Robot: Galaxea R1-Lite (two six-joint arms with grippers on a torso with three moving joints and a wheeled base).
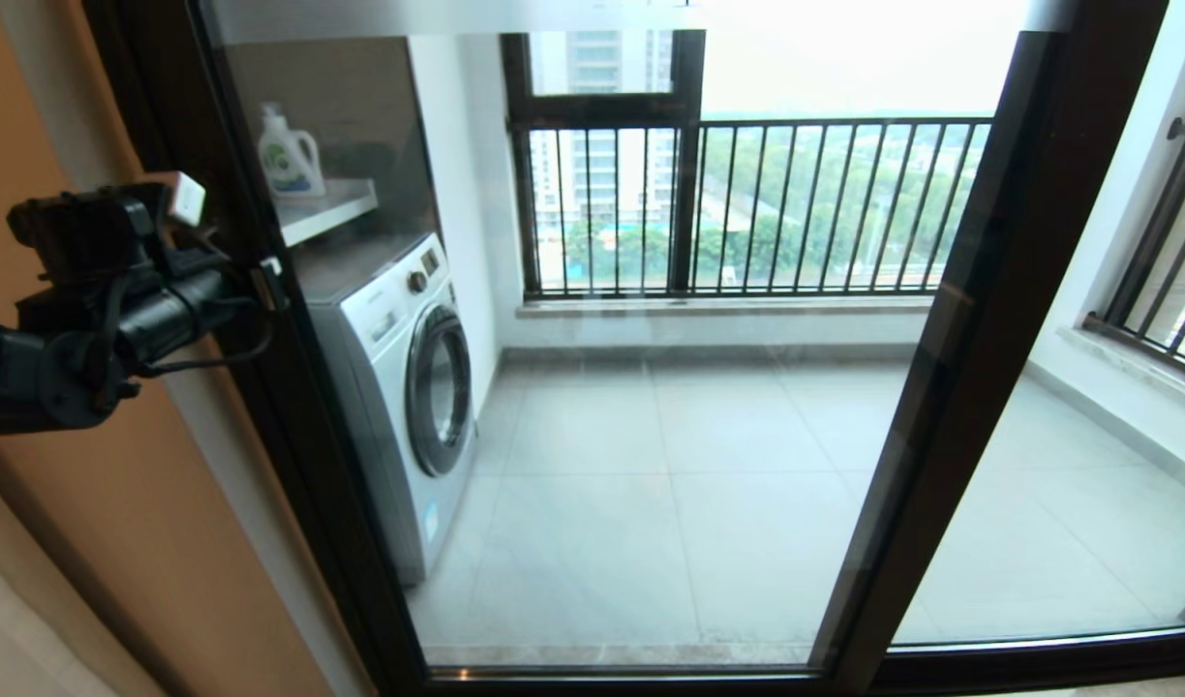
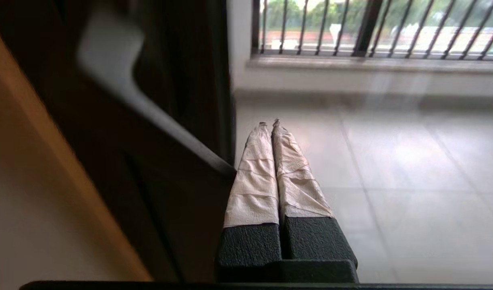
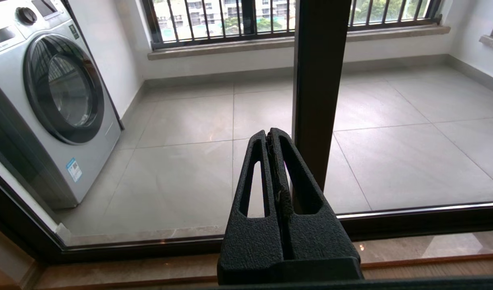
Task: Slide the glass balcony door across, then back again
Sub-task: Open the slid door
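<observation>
The glass balcony door [image 1: 651, 436] fills the head view, a clear pane in a dark frame. My left gripper [image 1: 266, 276] is raised against its left upright [image 1: 302, 436]. In the left wrist view this gripper [image 2: 269, 123] is shut, its tape-wrapped fingers [image 2: 254, 177] pressed together with nothing between them. The blurred light grey lever handle [image 2: 162, 117] runs down to the side of one finger. My right gripper [image 3: 269, 135] is shut and empty, held low before the middle upright [image 3: 317, 80]. It is out of the head view.
Behind the glass stand a washing machine [image 1: 399, 387] and a shelf with a detergent bottle [image 1: 288, 155]. A barred window [image 1: 796, 203] closes the balcony. A second glass panel [image 1: 1067, 503] lies right of the middle upright [image 1: 970, 319]. An orange-brown wall [image 1: 89, 542] is at my left.
</observation>
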